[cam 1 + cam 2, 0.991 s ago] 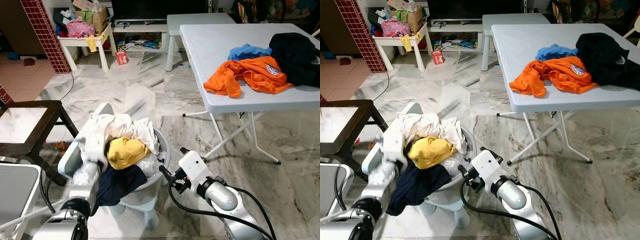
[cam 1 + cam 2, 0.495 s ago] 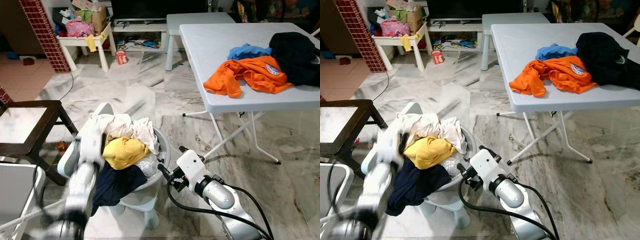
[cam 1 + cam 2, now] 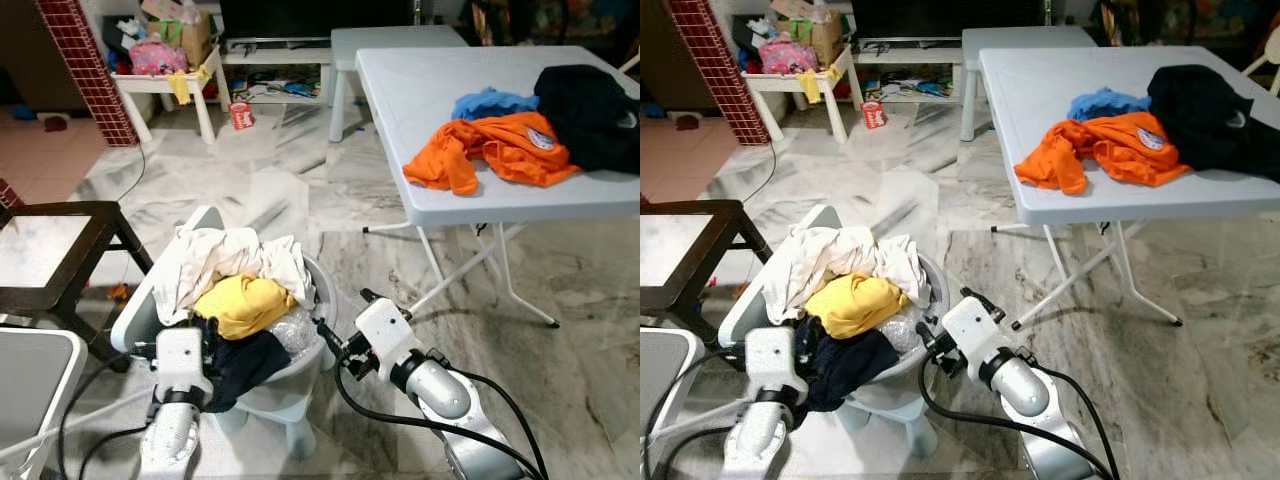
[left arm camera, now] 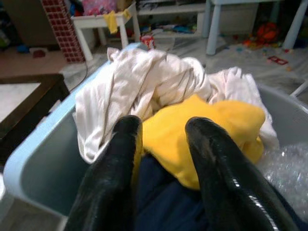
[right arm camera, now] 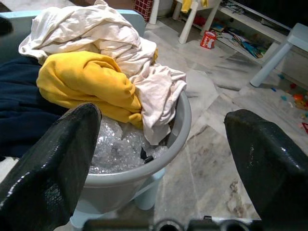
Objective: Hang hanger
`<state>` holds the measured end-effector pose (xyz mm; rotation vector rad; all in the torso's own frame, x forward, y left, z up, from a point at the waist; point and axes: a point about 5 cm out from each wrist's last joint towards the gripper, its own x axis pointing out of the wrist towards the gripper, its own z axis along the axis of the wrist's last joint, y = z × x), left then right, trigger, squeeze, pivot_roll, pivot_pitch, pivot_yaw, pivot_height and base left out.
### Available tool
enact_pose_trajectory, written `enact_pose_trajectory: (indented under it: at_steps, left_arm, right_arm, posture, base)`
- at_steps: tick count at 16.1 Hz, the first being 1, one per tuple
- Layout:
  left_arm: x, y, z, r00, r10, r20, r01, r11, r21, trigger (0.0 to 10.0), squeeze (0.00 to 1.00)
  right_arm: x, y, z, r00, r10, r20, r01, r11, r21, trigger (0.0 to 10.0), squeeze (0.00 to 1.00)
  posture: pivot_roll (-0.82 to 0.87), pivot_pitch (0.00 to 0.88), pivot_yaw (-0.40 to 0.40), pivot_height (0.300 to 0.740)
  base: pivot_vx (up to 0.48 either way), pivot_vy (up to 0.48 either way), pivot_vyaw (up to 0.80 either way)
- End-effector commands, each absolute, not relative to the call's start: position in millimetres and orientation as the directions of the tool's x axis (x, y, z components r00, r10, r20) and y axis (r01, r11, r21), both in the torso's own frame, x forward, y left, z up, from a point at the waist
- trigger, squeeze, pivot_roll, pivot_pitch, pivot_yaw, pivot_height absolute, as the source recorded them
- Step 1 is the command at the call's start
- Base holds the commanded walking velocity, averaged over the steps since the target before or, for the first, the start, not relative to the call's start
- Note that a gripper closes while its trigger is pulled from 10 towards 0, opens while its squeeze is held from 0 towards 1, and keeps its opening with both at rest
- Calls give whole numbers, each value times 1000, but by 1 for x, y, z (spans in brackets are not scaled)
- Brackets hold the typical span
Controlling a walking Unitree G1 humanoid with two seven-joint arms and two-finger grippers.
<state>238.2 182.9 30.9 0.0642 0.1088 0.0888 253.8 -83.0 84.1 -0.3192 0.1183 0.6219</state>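
Your right gripper gapes wide and empty; your left gripper, narrowly open, risks snagging the yellow garment.

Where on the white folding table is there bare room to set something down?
The white plastic folding table is bare across its left and far part, beside the orange garment. Its right side is crowded: orange garment, blue cloth and black garment.

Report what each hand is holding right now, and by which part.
Nothing is held. The left hand is open, fingers apart just short of the yellow garment in the laundry basket. The right hand is wide open beside the basket.
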Motion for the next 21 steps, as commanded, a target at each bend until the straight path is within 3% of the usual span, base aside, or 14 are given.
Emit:
enact_pose_trajectory:
  at_steps: [1, 5, 8, 9, 13, 21]
  left_arm:
    - [235, 190, 33, 989, 97, -113, -87, 992, 87, 10000, 1000]
    - [239, 196, 34, 983, 119, -138, -105, 989, 108, 10000, 1000]
    - [252, 186, 43, 992, 45, -120, -35, 996, 88, 10000, 1000]
    - [254, 183, 47, 993, 40, -114, -31, 997, 77, 10000, 0]
    - [244, 176, 64, 998, 10, -66, -8, 1000, 27, 10000, 0]
    - [231, 175, 67, 996, 10, -90, -8, 1000, 24, 10000, 0]
  right_arm:
    - [254, -83, 82, 807, 552, -209, -590, 764, -261, 10000, 0]
    - [252, -83, 84, 810, 551, -203, -587, 768, -256, 10000, 0]
    - [246, -86, 91, 818, 552, -162, -576, 788, -218, 10000, 0]
    - [246, -87, 93, 822, 552, -142, -570, 796, -205, 10000, 0]
    - [250, -91, 95, 833, 539, -124, -553, 808, -205, 10000, 0]
    - [254, -82, 96, 820, 563, -101, -571, 792, -215, 10000, 0]
  posture:
    - [-83, 48, 32, 740]
    - [-97, 69, 33, 740]
    - [-125, 83, 32, 740]
    - [-125, 80, 32, 740]
    - [-102, 60, 35, 740]
    - [-81, 47, 34, 740]
  base:
    - [0, 0, 0]
    - [0, 0, 0]
    - [0, 0, 0]
    - [0, 0, 0]
    - [0, 0, 0]
    - [314, 165, 0]
